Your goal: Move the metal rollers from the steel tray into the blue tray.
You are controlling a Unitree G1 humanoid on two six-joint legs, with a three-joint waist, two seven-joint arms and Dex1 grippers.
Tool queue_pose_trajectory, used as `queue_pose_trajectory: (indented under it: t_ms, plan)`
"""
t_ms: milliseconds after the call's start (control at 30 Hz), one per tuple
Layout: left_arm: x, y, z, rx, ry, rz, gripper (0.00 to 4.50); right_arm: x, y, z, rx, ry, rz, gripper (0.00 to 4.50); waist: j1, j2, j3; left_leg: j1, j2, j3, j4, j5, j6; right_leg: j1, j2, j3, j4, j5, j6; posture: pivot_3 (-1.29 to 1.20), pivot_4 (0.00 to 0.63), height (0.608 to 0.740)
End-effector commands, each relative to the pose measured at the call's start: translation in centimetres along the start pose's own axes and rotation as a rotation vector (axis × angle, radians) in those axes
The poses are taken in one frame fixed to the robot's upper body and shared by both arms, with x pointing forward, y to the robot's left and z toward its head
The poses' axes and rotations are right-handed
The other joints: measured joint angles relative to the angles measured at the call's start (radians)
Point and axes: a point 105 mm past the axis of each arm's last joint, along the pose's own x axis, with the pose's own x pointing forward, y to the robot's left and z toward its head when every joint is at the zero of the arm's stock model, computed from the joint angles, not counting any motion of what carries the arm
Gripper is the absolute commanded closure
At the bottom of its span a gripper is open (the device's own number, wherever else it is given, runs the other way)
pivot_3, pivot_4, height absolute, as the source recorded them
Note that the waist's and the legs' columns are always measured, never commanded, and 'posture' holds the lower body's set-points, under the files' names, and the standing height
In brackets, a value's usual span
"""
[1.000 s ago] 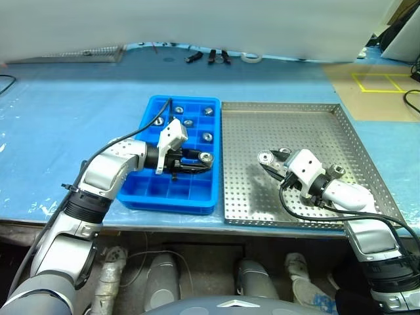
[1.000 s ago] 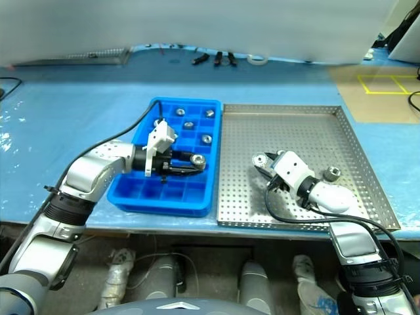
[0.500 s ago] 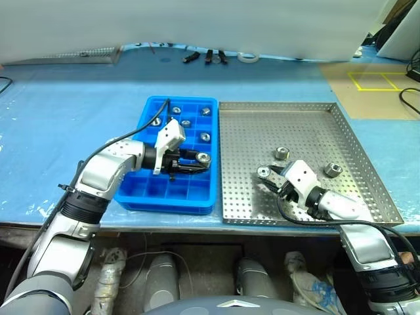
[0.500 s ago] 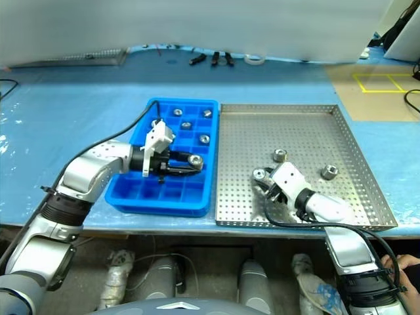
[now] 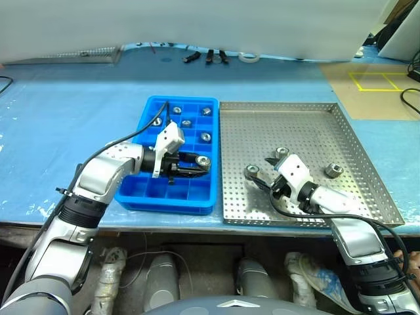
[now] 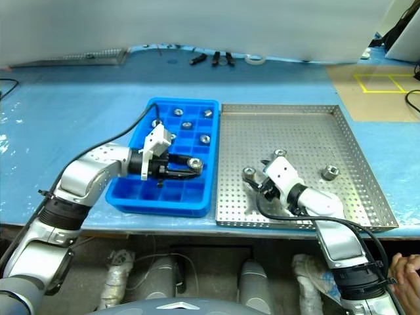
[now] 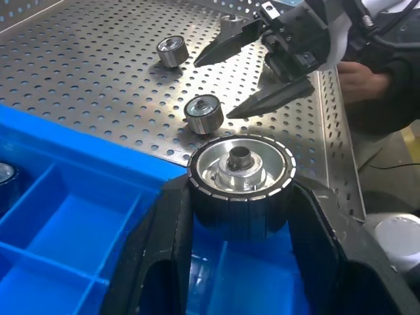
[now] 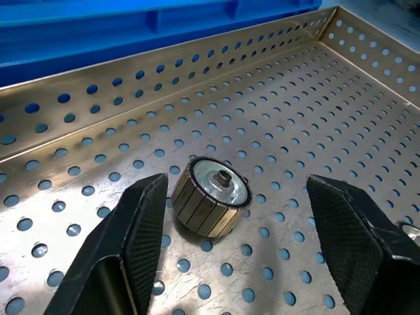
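My left gripper hovers over the blue tray, shut on one metal roller. Several more rollers sit in the blue tray's far compartments. On the steel tray, my right gripper stands open and low. A roller lies on the perforated floor between its fingers, touching neither. That same roller is near the steel tray's left side. Two other rollers rest farther right on the steel tray.
The two trays stand side by side on a blue-covered table. Small tools and a tape roll lie at its far edge. A person's hand shows at the near right, beyond the steel tray.
My right gripper has sunk a little and opened, letting its roller go onto the steel tray floor. The left gripper has stayed put with its roller.
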Motion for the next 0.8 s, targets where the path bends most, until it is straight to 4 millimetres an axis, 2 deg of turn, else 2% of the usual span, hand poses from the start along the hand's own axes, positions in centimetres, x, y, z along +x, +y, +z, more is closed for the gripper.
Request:
queue_pose_trajectory:
  t_ms: [33, 200, 333, 567, 800]
  plan:
    - [-1.8, 0.3, 1.5, 0.047, -0.036, 0.049, 2.74, -0.3, -0.9, 3.1, -0.02, -0.114, -0.028, 0.95, -0.001, 0.0, 0.0, 0.0, 0.0, 0.0, 0.0, 0.0, 0.0, 0.0, 0.0, 0.0, 0.0, 0.0, 0.0, -0.16, 0.15, 0.74]
    - [-4.3, 1.0, 0.9, 0.067, -0.011, 0.158, 2.74, -0.5, -1.1, 7.3, 0.08, -0.286, 0.009, 0.95, -0.003, 0.0, 0.0, 0.001, 0.0, 0.0, 0.0, 0.0, 0.0, -0.001, 0.0, 0.001, 0.0, 0.0, 0.0, -0.12, 0.15, 0.74]
    - [-6.0, 1.6, -0.5, 0.049, 0.015, 0.261, 2.74, 0.2, -1.1, 8.9, 0.099, -0.333, 0.064, 0.95, 0.006, 0.0, 0.0, 0.001, 0.0, 0.0, -0.001, 0.0, 0.0, 0.0, 0.0, 0.0, 0.0, 0.0, 0.0, -0.04, 0.15, 0.74]
    - [-8.0, 2.5, -3.4, 0.028, 0.042, 0.482, 2.74, 2.1, -0.5, 9.6, 0.066, -0.344, 0.163, 0.95, 0.029, 0.0, 0.0, 0.0, 0.0, -0.001, -0.002, 0.001, -0.002, -0.001, 0.0, -0.001, 0.0, 0.0, 0.0, 0.05, 0.15, 0.74]
    - [-7.2, 1.7, -3.9, 0.011, 0.024, 0.504, 2.74, 2.6, -0.8, 10.1, 0.051, -0.352, 0.192, 0.95, 0.055, 0.0, 0.0, -0.001, 0.001, -0.001, -0.003, 0.001, -0.002, -0.002, 0.0, -0.001, 0.001, 0.0, 0.0, 0.08, 0.15, 0.74]
